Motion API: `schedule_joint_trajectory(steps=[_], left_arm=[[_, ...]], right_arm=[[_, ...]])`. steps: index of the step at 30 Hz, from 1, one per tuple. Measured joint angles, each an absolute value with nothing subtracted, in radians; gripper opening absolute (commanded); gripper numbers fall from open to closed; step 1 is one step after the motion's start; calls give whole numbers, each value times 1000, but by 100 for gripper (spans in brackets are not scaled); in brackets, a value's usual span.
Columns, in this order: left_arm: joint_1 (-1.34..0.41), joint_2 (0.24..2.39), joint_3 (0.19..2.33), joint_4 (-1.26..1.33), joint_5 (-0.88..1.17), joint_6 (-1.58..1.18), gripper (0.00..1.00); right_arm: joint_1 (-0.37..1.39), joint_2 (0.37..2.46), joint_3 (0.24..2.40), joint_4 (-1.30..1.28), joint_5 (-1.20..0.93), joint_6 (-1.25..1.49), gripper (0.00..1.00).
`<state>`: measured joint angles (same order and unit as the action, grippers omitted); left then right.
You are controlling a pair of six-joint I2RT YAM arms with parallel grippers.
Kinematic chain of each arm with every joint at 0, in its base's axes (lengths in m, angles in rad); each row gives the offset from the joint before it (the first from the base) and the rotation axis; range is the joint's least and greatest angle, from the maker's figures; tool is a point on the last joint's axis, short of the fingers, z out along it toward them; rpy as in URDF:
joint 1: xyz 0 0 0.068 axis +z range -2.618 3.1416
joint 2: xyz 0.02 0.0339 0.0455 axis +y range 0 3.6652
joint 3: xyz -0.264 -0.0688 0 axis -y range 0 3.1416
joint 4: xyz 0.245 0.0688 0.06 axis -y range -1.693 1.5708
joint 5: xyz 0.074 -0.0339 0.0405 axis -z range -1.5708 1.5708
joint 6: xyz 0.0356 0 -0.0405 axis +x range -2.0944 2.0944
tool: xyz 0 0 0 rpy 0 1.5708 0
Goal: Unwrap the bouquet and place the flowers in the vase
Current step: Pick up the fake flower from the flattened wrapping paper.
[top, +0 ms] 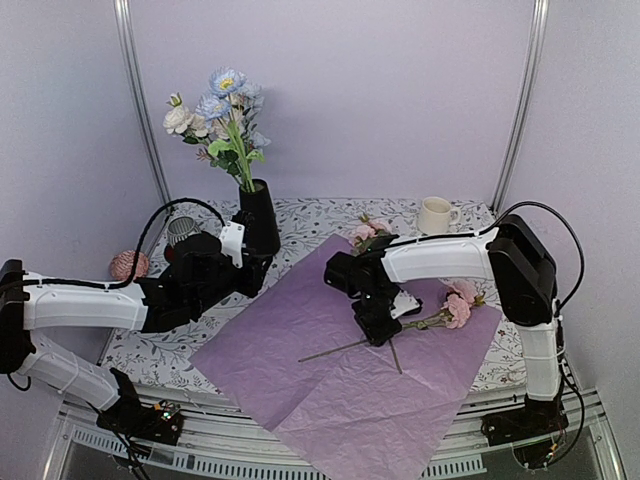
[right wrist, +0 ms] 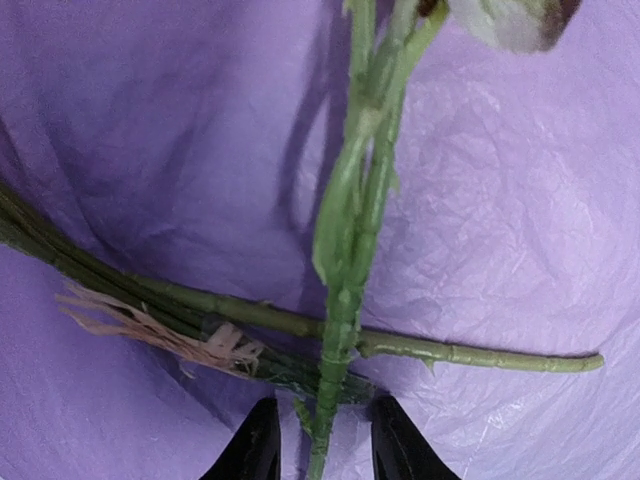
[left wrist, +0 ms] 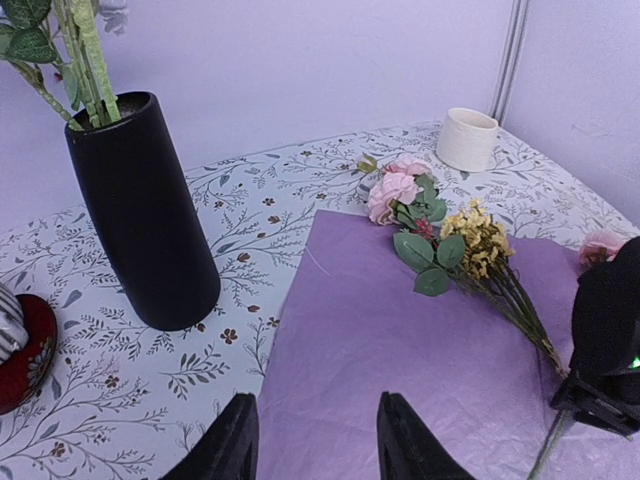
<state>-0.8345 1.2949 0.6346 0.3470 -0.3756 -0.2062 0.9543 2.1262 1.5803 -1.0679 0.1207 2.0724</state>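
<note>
The right gripper (right wrist: 322,440) straddled, fingers apart and not touching, a ridged green stem (right wrist: 350,230) lying on crinkled lilac tissue paper (right wrist: 500,200). The left gripper (left wrist: 318,440) gaped empty near the matte black tapered vase (left wrist: 145,215) holding blue flowers (top: 228,82).

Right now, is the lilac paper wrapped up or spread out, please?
Spread out: the lilac paper lies open and flat, loose stems resting on it.

Top view overlooks the table (top: 330,215) from behind; nearer wrist views share the loose flowers (top: 457,310).
</note>
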Motion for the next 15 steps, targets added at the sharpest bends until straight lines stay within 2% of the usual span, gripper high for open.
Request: schedule_joint_trajectory(steps=[5,15], left_arm=[[-834,1295,635,347,-376,-203,43],[-833,1301,635,347,-376,-194,43]], right_arm=[[954,2143,1592,-1066,109,2074,6],[955,2093,1575,-1087,134,2077,2]])
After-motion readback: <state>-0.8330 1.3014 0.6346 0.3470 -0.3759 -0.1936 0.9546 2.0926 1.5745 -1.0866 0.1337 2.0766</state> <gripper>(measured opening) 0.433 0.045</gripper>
